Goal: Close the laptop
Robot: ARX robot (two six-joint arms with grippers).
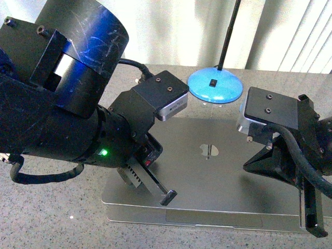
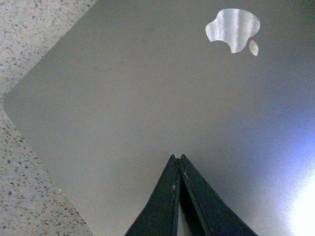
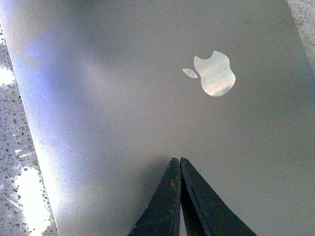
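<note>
the laptop [image 1: 223,181] mid-frame seems not quite flat: stiff, slick metal, press near its lower edge. left gripper [image 2: 177,160] and right gripper [image 3: 176,161] pinched closed, empty.

A speckled grey bench [image 1: 62,218] runs back to pale curtains [image 1: 166,31] and slatted blinds [image 1: 311,36], bright with daylight. A blue round base [image 1: 215,85] with a black pole [image 1: 230,33] sits near the back.

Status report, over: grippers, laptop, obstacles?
Slim silver-grey metal laptop nearly closed, lid slightly raised. Left gripper shut, right gripper shut, above it. Blue round lamp base behind, apart.
</note>
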